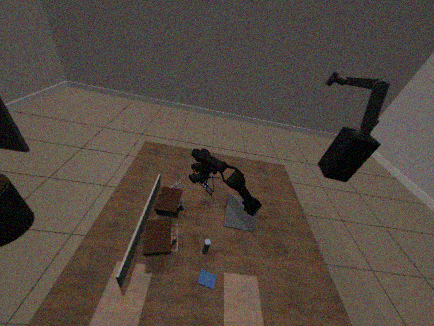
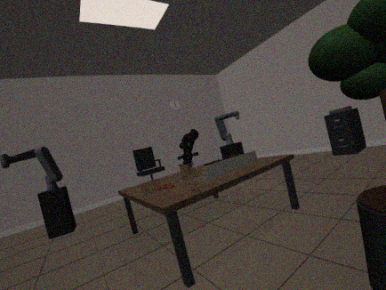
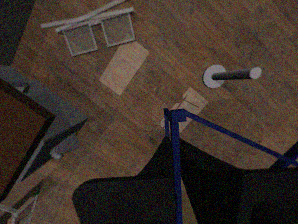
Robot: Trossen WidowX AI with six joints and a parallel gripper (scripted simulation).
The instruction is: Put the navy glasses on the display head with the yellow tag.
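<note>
My gripper [image 1: 202,181] [image 3: 170,140] is shut on the navy glasses [image 3: 176,170] and holds them above the table. In the wrist view one long bar runs down between the black fingers and a thin navy bar reaches right; in the top view the glasses [image 1: 210,188] hang as thin dark lines beside the gripper. Two display heads with brown tops, one farther back [image 1: 170,198] and one nearer [image 1: 158,236], stand left of the gripper. One head's brown top [image 3: 20,135] fills the left of the wrist view. No yellow tag can be made out.
Pale-framed glasses [image 3: 97,31] lie beyond that head. A capped cylinder [image 1: 206,246] [image 3: 232,75] stands near the middle of the table. A blue cloth [image 1: 206,279] lies in front and a grey mat [image 1: 237,220] by the arm's base. A long low wall [image 1: 140,225] runs along the left of the heads.
</note>
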